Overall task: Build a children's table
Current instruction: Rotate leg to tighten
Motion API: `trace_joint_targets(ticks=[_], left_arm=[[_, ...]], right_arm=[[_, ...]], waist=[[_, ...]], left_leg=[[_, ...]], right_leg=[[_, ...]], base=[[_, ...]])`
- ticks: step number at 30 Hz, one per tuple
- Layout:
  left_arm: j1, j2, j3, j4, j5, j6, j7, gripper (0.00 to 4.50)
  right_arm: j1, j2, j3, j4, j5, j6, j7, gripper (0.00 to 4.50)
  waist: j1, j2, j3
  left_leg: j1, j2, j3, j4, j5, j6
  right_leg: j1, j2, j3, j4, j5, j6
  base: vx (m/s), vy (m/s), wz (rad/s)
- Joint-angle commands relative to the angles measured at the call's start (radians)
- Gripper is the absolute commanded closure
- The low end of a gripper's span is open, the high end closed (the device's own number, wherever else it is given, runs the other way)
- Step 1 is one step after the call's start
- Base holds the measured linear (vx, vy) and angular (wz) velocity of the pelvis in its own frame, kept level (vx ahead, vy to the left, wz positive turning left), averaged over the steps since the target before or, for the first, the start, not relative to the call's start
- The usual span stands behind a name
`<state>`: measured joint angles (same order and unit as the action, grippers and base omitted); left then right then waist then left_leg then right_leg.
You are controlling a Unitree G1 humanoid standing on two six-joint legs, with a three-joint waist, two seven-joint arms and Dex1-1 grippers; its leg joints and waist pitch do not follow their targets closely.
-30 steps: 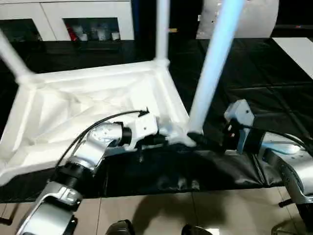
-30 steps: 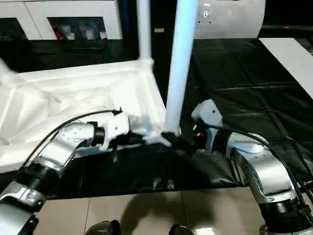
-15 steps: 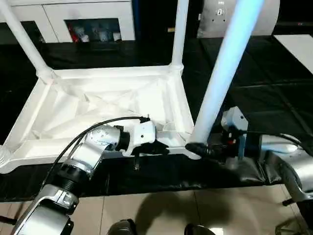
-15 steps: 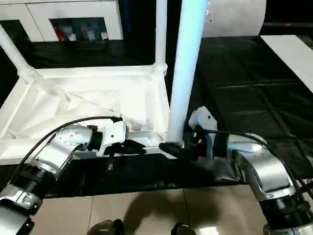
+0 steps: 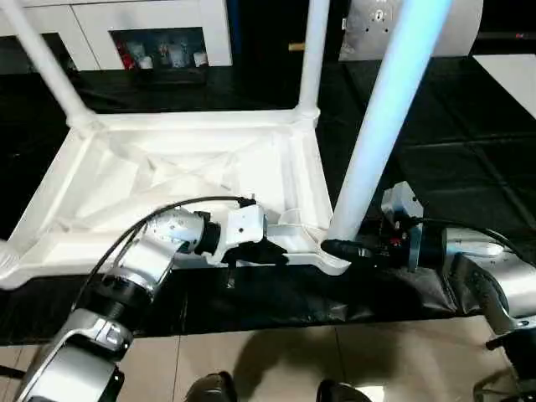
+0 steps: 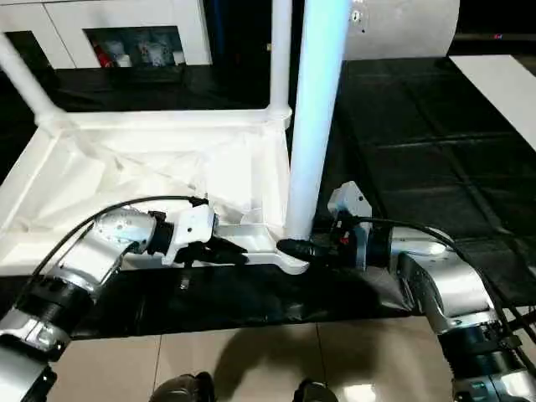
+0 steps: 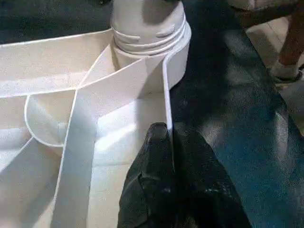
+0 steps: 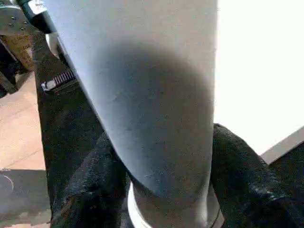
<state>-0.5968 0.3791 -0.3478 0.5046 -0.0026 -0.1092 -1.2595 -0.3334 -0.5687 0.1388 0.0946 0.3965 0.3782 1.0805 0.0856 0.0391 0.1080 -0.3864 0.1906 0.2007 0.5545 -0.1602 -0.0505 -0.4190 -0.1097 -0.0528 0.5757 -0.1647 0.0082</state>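
White ribbed tabletop (image 5: pixel 184 180), smooth tapered leg (image 5: pixel 381 117)

My left gripper (image 7: pixel 168 156) pinches the thin white rim (image 7: pixel 167 102) of the table top (image 7: pixel 57 61). Beyond it, a threaded leg collar (image 7: pixel 149 35) sits in the corner socket (image 7: pixel 178 61), over the black surface (image 7: pixel 228 90).

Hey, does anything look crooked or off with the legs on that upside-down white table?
Yes. The white tube leg in the near right corner socket leans away from the upside-down white plastic tabletop, while the far right leg stands nearly straight. The right hand has its fingers around its base.
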Motion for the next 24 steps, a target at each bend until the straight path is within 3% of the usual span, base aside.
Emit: trace_joint_targets(ticks=[1, 6, 8, 9, 10, 11, 12, 13, 14, 15, 17, 18, 19, 20, 22, 23, 24], left_arm=[[-0.017, -0.002, -0.028, 0.029, 0.042, -0.01, 0.004, 4.5], [-0.037, -0.014, -0.012, 0.052, 0.047, 0.06, 0.053, 4.5], [-0.04, -0.019, 0.002, 0.047, 0.04, 0.104, 0.081, 4.5], [-0.055, -0.041, 0.025, 0.042, 0.035, 0.168, 0.143, 4.5], [-0.057, -0.045, 0.029, 0.042, 0.034, 0.176, 0.153, 4.5], [-0.066, -0.057, 0.043, 0.043, 0.029, 0.2, 0.182, 4.5], [-0.069, -0.07, 0.055, 0.043, 0.026, 0.22, 0.215, 4.5], [-0.069, -0.077, 0.063, 0.042, 0.025, 0.232, 0.236, 4.5], [-0.067, -0.078, 0.065, 0.038, 0.026, 0.238, 0.244, 4.5], [-0.069, -0.101, 0.079, 0.031, 0.023, 0.27, 0.29, 4.5], [-0.074, -0.137, 0.094, 0.033, 0.024, 0.303, 0.35, 4.5], [-0.076, -0.15, 0.099, 0.035, 0.027, 0.313, 0.374, 4.5], [-0.076, -0.15, 0.099, 0.035, 0.027, 0.313, 0.374, 4.5], [-0.081, -0.163, 0.105, 0.042, 0.044, 0.325, 0.423, 4.5], [-0.099, -0.208, 0.126, 0.043, 0.08, 0.385, 0.558, 4.5], [-0.103, -0.222, 0.133, 0.038, 0.084, 0.402, 0.588, 4.5], [-0.101, -0.244, 0.143, 0.022, 0.083, 0.428, 0.62, 4.5]], right_arm=[[0.008, 0.023, 0.051, 0.017, 0.013, 0.001, 0.05, 2.33], [0.013, 0.076, 0.055, 0.022, 0.009, 0.012, 0.006, 2.41], [0.021, 0.125, 0.055, 0.0, 0.002, 0.051, -0.072, 2.41], [0.018, 0.193, 0.056, -0.006, -0.02, 0.076, -0.183, 2.41], [0.016, 0.204, 0.058, -0.005, -0.025, 0.079, -0.199, 2.41], [0.011, 0.237, 0.064, -0.002, -0.04, 0.088, -0.249, 2.41], [0.008, 0.264, 0.071, 0.004, -0.062, 0.094, -0.295, 2.41], [0.007, 0.281, 0.075, 0.009, -0.076, 0.096, -0.324, 2.41], [0.008, 0.289, 0.077, 0.007, -0.082, 0.102, -0.338, 2.41], [0.002, 0.333, 0.073, 0.003, -0.106, 0.141, -0.423, 2.42], [-0.007, 0.384, 0.061, -0.002, -0.13, 0.192, -0.522, 2.44], [-0.011, 0.401, 0.057, -0.002, -0.139, 0.208, -0.554, 2.44], [-0.011, 0.401, 0.057, -0.002, -0.139, 0.208, -0.554, 2.44], [-0.016, 0.425, 0.056, 0.002, -0.159, 0.219, -0.601, 2.44], [-0.038, 0.523, 0.014, 0.042, -0.198, 0.242, -0.774, 2.44], [-0.044, 0.545, 0.008, 0.051, -0.206, 0.235, -0.807, 2.44], [-0.048, 0.578, -0.002, 0.064, -0.215, 0.201, -0.85, 2.44]], waist=[[-0.013, -0.008, -0.048], [-0.015, -0.004, -0.041], [-0.018, -0.014, -0.037], [-0.023, -0.012, -0.037], [-0.03, -0.016, -0.033], [-0.036, -0.016, -0.03], [-0.035, -0.002, -0.019], [-0.044, -0.009, -0.017], [-0.046, -0.009, -0.017], [-0.052, -0.006, -0.007], [-0.06, -0.004, -0.008], [-0.065, -0.012, -0.005], [-0.066, -0.008, -0.003], [-0.067, -0.016, -0.002], [-0.069, -0.01, -0.002], [-0.071, -0.002, 0.0], [-0.073, 0.011, 0.006]], left_leg=[[0.021, 0.038, -0.012, -0.07, -0.312, 0.038], [0.023, 0.039, -0.014, -0.075, -0.355, 0.022], [0.02, 0.037, -0.017, -0.08, -0.374, 0.009], [0.02, 0.036, -0.02, -0.082, -0.381, 0.0], [0.022, 0.034, -0.022, -0.084, -0.4, -0.009], [0.024, 0.032, -0.025, -0.085, -0.418, -0.018], [0.023, 0.031, -0.029, -0.089, -0.437, -0.023], [0.026, 0.03, -0.033, -0.089, -0.479, -0.033], [0.027, 0.03, -0.036, -0.09, -0.489, -0.036], [0.029, 0.03, -0.038, -0.094, -0.524, -0.038], [0.025, 0.027, -0.045, -0.099, -0.532, -0.045], [0.02, 0.026, -0.049, -0.103, -0.526, -0.044], [0.027, 0.026, -0.05, -0.105, -0.544, -0.046], [0.031, 0.025, -0.049, -0.104, -0.551, -0.043], [0.032, 0.024, -0.05, -0.111, -0.541, -0.046], [0.034, 0.026, -0.05, -0.113, -0.546, -0.054], [0.034, 0.024, -0.057, -0.118, -0.584, -0.061]], right_leg=[[0.038, -0.03, 0.035, -0.07, -0.284, -0.223], [0.035, -0.03, 0.035, -0.077, -0.348, -0.212], [0.033, -0.034, 0.036, -0.082, -0.418, -0.189], [0.032, -0.035, 0.036, -0.084, -0.451, -0.175], [0.024, -0.036, 0.035, -0.089, -0.502, -0.16], [0.02, -0.036, 0.035, -0.093, -0.555, -0.141], [0.016, -0.038, 0.033, -0.098, -0.584, -0.128], [0.013, -0.036, 0.03, -0.105, -0.634, -0.105], [0.014, -0.037, 0.03, -0.106, -0.648, -0.096], [0.006, -0.036, 0.029, -0.114, -0.677, -0.078], [0.012, -0.036, 0.026, -0.113, -0.684, -0.067], [0.015, -0.036, 0.024, -0.112, -0.684, -0.059], [0.007, -0.036, 0.026, -0.12, -0.7, -0.047], [0.003, -0.035, 0.027, -0.125, -0.704, -0.042], [0.005, -0.035, 0.03, -0.125, -0.662, -0.049], [0.0, -0.034, 0.032, -0.124, -0.649, -0.056], [0.004, -0.032, 0.024, -0.126, -0.643, -0.051]], base=[[0.0, 0.0, 0.0], [0.0, 0.0, 0.0], [0.0, 0.0, 0.0], [0.0, 0.0, 0.0], [0.0, 0.0, 0.0], [0.0, 0.0, 0.0], [0.0, 0.0, 0.0], [0.0, 0.0, 0.0], [0.0, 0.0, 0.0], [0.0, 0.0, 0.0], [0.0, 0.0, 0.0], [0.0, 0.0, 0.0], [0.0, 0.0, 0.0], [0.0, 0.0, 0.0], [0.0, 0.0, 0.0], [0.0, 0.0, 0.0], [-0.032, 0.051, -0.07]])
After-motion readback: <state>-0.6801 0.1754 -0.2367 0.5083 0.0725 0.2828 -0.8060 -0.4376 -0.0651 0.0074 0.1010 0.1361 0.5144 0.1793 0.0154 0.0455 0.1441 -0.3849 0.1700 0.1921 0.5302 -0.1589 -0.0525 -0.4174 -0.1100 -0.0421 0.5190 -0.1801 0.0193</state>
